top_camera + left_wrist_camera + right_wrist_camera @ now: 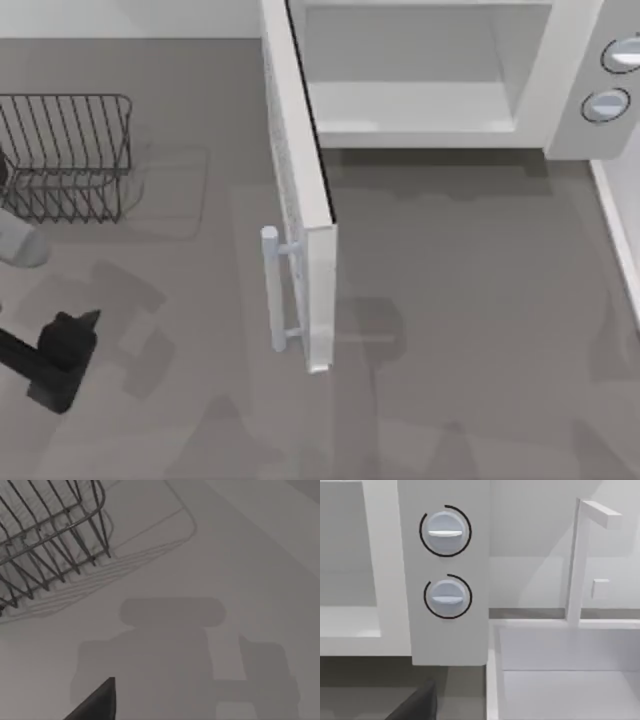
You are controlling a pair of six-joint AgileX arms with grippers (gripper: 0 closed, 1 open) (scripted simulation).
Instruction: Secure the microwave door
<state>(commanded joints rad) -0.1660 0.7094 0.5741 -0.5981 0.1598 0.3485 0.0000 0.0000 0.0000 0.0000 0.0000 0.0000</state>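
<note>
The white microwave [570, 90] stands at the back right, its pale cavity [410, 70] exposed. The microwave door [305, 180] is swung wide open and juts out from the cavity's left edge toward the table's front. Its light-grey bar handle [272, 290] faces left. My left gripper [65, 350] hovers low at the front left, well left of the handle and apart from it; a dark tip of it [95, 705] shows over bare table. My right gripper [415, 705] faces the microwave's two round knobs [445, 530] from close by.
A dark wire rack [65, 155] [45, 540] stands at the back left, behind the left gripper. A white basin-like fixture [560, 670] sits beside the microwave's knob panel, and its white edge [620, 230] runs along the table's right side.
</note>
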